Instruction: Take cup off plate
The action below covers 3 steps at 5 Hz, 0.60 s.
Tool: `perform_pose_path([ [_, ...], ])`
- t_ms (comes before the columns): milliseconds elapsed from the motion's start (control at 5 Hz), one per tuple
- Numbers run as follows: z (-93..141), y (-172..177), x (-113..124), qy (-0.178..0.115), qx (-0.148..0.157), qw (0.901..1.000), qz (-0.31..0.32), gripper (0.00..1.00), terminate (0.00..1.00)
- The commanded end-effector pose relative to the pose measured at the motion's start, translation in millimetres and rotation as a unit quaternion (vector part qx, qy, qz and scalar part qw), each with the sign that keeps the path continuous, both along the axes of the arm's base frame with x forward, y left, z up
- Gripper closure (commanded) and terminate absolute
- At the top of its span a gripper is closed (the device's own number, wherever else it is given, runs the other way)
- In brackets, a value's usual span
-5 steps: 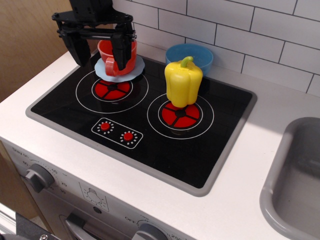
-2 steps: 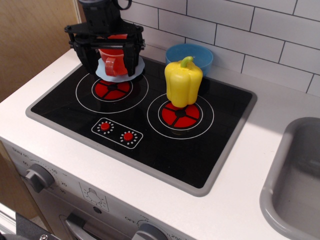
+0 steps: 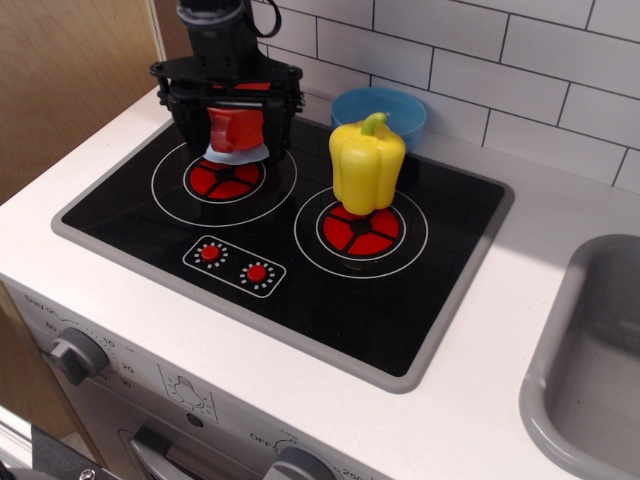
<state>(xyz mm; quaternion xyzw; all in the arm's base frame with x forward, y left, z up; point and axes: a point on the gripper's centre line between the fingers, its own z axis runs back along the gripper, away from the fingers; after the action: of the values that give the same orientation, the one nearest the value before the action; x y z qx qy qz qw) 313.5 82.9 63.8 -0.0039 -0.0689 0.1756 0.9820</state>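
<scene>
The red-orange cup (image 3: 232,128) stands on the pale light-blue plate (image 3: 243,155), which lies on the back edge of the left burner (image 3: 224,180). My black gripper (image 3: 234,140) has come down over the cup, with one finger (image 3: 187,122) to its left and the other to its right. The jaws stand wider than the cup, so the gripper is open around it. The gripper's body hides the cup's rim and the rear of the plate. I can make out the cup's handle at its front left.
A yellow pepper (image 3: 366,165) stands on the right burner. A deeper blue bowl (image 3: 390,108) sits behind it by the white tiled wall. A grey sink (image 3: 590,360) is at the right. A wooden panel (image 3: 70,70) rises at the left.
The gripper has moved right and down, from left of the cup to straddling it. The cup and plate have stayed in place.
</scene>
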Motion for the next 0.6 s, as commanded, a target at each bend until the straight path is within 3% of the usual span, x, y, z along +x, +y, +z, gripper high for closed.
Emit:
perform_pose_path([
  [0,7,0,-1,-0.031,0.013,0.9994,0.004,1.00,0.00],
  [200,17,0,0,-0.038,0.024,0.9990,0.005,1.00,0.00],
  [400,35,-2,0,-0.062,0.024,0.9977,0.010,1.00,0.00],
])
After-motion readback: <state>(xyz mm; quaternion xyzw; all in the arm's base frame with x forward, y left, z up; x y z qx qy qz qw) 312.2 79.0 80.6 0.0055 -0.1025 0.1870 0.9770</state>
